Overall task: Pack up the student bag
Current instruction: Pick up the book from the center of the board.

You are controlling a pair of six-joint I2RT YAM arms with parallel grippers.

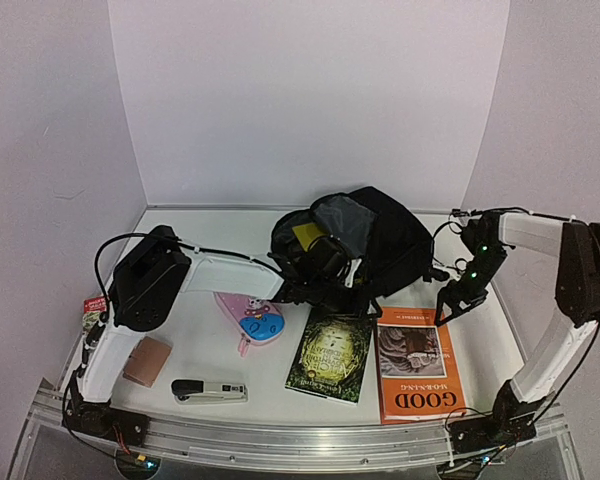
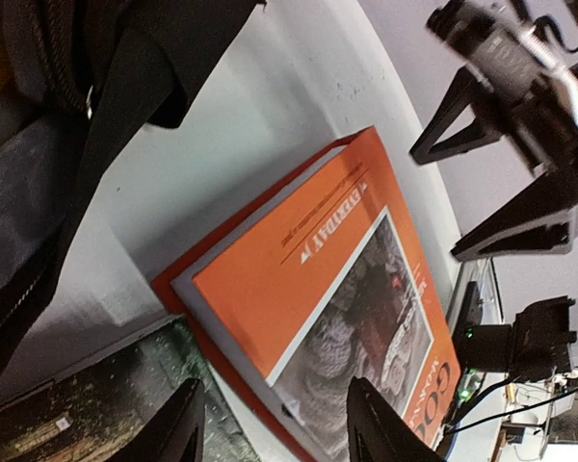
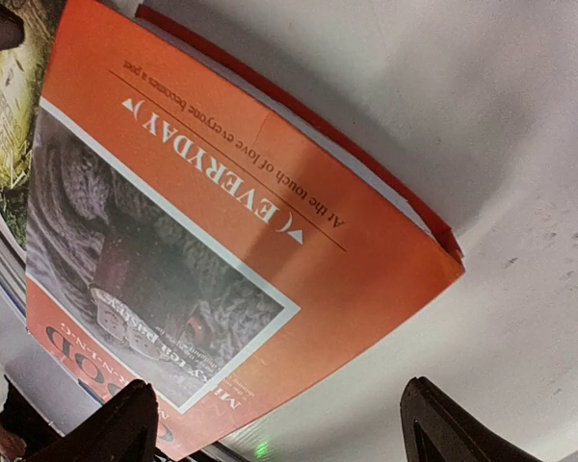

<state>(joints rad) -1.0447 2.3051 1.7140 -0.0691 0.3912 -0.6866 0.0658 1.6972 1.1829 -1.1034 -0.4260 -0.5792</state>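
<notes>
Hovering, left claw (image 2: 275, 382) and right claw (image 3: 279, 385) spread (nothing pinched). Could knock together above orange book (image 1: 418, 365), nearer than student bag (image 1: 390, 240).

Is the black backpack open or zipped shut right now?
Open. The student bag gapes at its top in the overhead view, with its grey lining exposed.

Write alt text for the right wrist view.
An orange book, cover reading EVERYDAY, lies on the white table below the open right gripper, whose dark fingertips frame the bottom edge. A green book shows at far left.
</notes>
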